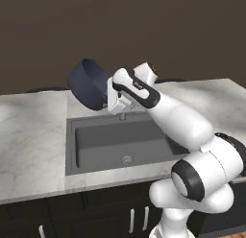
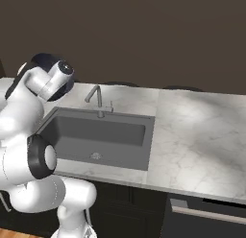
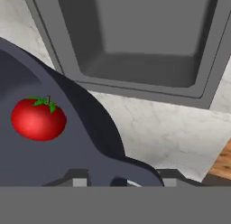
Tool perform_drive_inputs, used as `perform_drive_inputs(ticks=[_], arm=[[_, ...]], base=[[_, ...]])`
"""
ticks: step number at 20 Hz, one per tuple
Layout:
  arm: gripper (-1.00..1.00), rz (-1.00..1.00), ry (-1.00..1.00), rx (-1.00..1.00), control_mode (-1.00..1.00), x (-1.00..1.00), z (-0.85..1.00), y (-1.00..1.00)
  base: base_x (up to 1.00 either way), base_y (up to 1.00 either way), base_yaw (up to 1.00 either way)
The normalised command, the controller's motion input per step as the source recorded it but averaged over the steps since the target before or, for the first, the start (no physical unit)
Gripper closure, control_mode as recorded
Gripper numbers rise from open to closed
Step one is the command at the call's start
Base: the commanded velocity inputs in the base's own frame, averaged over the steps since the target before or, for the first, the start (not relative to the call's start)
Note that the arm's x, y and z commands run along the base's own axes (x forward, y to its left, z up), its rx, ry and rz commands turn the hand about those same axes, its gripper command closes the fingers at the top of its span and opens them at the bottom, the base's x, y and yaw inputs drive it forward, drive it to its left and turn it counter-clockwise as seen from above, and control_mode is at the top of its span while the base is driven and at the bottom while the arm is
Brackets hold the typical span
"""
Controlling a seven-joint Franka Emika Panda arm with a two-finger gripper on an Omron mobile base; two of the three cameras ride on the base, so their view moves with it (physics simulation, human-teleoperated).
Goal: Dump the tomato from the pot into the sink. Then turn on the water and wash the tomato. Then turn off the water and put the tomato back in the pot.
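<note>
The dark blue-grey pot (image 1: 85,83) hangs tipped on its side above the back left corner of the sink (image 1: 71,146), its mouth turned toward the arm. My gripper (image 1: 107,101) is shut on the pot's rim. In the hand view the red tomato (image 3: 38,119) with its green top lies inside the pot (image 3: 27,164), against the wall. The sink (image 3: 144,33) lies beyond the pot, its basin bare. In the right base view the pot (image 2: 42,57) peeks out dark behind my hand, and the sink (image 2: 103,131) lies in front of me.
A thin grey faucet (image 2: 96,98) stands at the sink's back rim, just below my hand. Marble counter (image 1: 29,136) stretches on both sides of the sink (image 2: 202,136). Dark cabinets (image 1: 72,213) sit under the counter, and a strip of wooden floor (image 3: 223,164) shows.
</note>
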Motion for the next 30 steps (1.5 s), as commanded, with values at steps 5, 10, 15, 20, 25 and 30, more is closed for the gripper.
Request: perform_drive_inputs(ticks=[5, 10, 15, 20, 25, 30], arm=[[1.00, -0.04, 0.03, 0.19, -1.00, 0.35, 0.00, 0.00], [1.00, -0.04, 0.02, 0.18, -1.00, 0.26, 0.01, 0.00], [1.00, -0.03, 0.01, 0.18, -1.00, 0.04, 0.12, 0.00], [1.00, -0.06, 0.00, 0.15, -1.00, -0.02, 0.36, 0.00], [1.00, -0.11, 0.01, 0.12, -1.00, -0.03, 0.49, 0.05], [1.00, -0.17, 0.14, 0.10, -1.00, 0.00, 0.49, 0.07]], base=[[0.00, 0.00, 0.00], [0.00, 0.00, 0.00], [0.00, 0.00, 0.00], [0.00, 0.00, 0.00], [0.00, 0.00, 0.00], [0.00, 0.00, 0.00]])
